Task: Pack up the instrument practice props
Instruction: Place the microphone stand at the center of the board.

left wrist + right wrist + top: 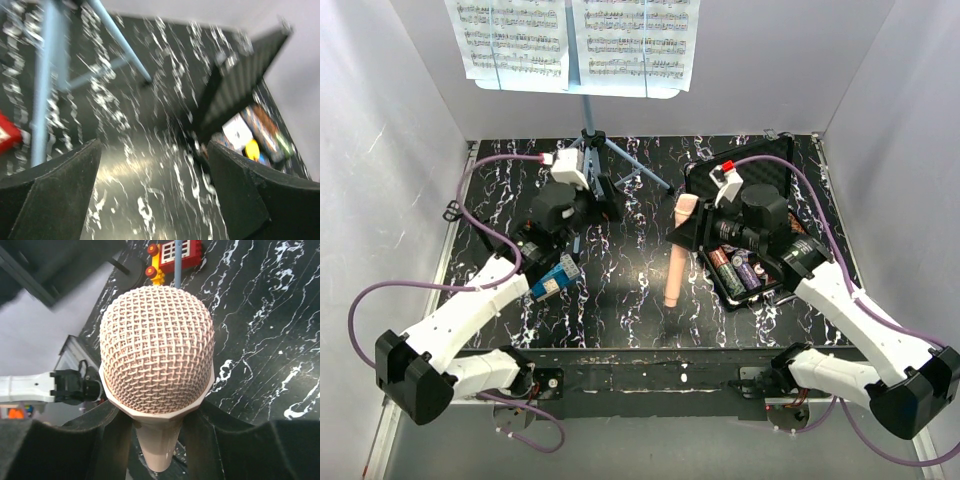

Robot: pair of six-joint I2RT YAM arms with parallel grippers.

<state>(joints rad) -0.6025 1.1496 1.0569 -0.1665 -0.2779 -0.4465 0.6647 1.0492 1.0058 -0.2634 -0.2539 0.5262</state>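
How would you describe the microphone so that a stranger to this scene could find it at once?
Start at the black marbled table and go to the open black case on its right. Just left of it, the right claw grips the microphone: the only pale pink thing, with a mesh dome head.

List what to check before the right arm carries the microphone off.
1. Right pincer gripping the microphone below its mesh head: ok.
2. Left pincer open, nothing between its fingers: ok.
3. Case lid open: ok.
4. Free room in the case for the microphone: cannot tell, much of it is hidden from view.
5. Sheet music taken off the music stand: not ok, both pages sit on it.
6. Microphone's lower end clear of the table: cannot tell.
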